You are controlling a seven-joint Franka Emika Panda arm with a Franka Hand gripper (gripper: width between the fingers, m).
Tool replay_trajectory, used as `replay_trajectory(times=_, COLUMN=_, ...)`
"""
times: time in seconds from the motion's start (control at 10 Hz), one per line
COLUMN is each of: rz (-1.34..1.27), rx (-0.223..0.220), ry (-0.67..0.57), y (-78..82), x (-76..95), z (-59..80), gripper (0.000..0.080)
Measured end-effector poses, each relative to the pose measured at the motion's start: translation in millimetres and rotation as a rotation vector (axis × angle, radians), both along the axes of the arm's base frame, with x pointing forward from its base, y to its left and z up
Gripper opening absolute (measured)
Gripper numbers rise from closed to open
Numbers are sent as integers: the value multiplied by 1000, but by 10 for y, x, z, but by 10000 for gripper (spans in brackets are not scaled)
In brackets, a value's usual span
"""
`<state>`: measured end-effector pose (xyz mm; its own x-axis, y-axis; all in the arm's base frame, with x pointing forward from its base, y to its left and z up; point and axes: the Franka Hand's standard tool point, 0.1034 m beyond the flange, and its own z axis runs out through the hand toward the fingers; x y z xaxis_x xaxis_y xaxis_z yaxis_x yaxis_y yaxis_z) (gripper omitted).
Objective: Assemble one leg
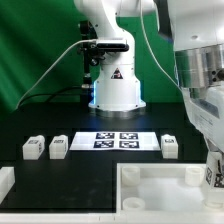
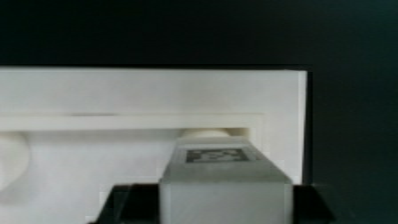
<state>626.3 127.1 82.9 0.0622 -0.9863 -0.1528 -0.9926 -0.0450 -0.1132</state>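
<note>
The jaws look clamped on one small white tagged plastic leg [image 2: 221,178], poising it close over the large flat white panel [image 2: 107,100], presumably to meet a corner hole; three spare legs [image 1: 58,147] rest on the black desk [image 1: 100,168].

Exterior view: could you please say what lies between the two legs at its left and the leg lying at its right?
The marker board lies there, flat and alone, as the exterior view shows.

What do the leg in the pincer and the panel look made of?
Leg: probably white plastic, matte, a moulded block with a printed tag stuck on. Panel: likely plastic too, smooth, uniform white with a raised rim; blur leaves painted wood open.
</note>
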Motion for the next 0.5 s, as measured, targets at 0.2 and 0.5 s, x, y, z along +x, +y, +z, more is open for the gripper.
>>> replay_trajectory(times=0.2, rz=9, rx=-1, ry=0, y=9, x=-4, z=-6, gripper=465)
replay_trajectory(times=0.5, rz=286, rx=-27, ry=-26, y=-27, x=3, z=6, gripper=636)
